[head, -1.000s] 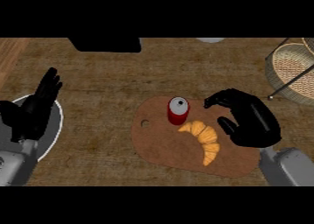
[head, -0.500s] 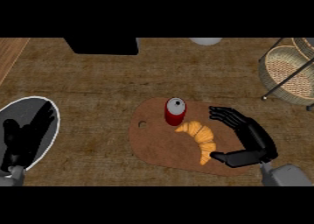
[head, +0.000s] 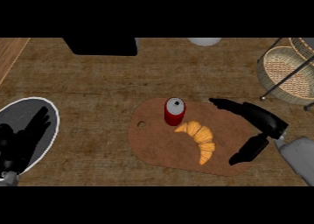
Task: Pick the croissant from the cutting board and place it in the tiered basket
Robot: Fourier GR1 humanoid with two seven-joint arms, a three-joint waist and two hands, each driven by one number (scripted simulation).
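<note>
A golden croissant (head: 200,139) lies on the brown cutting board (head: 160,146), just below a red can (head: 174,111) that stands upright. My right hand (head: 261,120) hovers at the board's right edge, open, fingers stretched toward the can and thumb (head: 247,150) pointing down beside the croissant; it does not touch the croissant. The wicker tiered basket (head: 290,71) with its dark metal frame stands at the upper right. At the lower left my left hand (head: 18,144) rests open, fingers up, over a plate.
A grey plate with a white rim (head: 11,115) lies at the left edge under the left hand. A black box (head: 101,45) and a pale round object (head: 204,41) sit at the counter's far edge. A lighter wooden strip (head: 4,57) runs along the upper left.
The right hand opened and drew back to the right of the croissant, its fingers spread wider. The view shifted slightly, the plate staying in sight under the left hand.
</note>
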